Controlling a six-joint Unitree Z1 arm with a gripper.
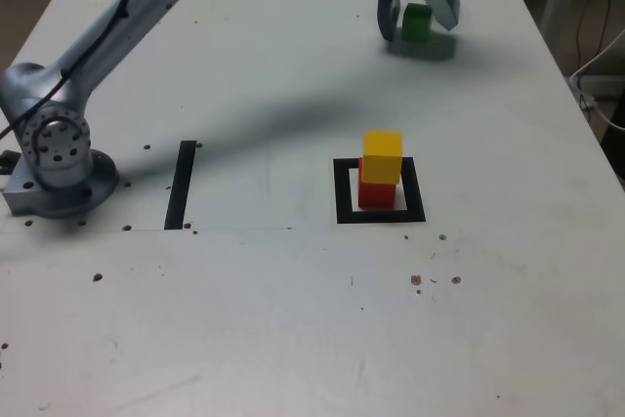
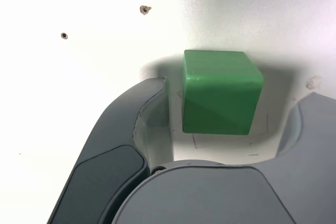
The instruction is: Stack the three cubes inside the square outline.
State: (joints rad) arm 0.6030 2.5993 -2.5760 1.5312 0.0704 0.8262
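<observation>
while two of our cubes stand stacked in the outline, the green cube (image 2: 220, 95) sits apart on the white tabletop (image 1: 264, 319), near its far edge in the exterior view, between the fingers of our gripper (image 1: 420, 32). we see the claw well open, with bare space on both sides of the cube in the wrist view; one finger is closer to it than the other, and we have hold of nothing.

nearer the camera in the exterior view, the yellow cube (image 1: 382, 155) rests on the red cube (image 1: 376, 194), inside the black tape square outline (image 1: 344, 215). the straight black tape strip (image 1: 181, 185) lies off toward the exterior view's left, near the arm's base (image 1: 61, 178).

we judge the step in hand to be picking up the last cube. next we should centre the fingers about it, close evenly so the nearer one does not shove it, then lift high enough to clear the pair and set it squarely on the yellow top.
</observation>
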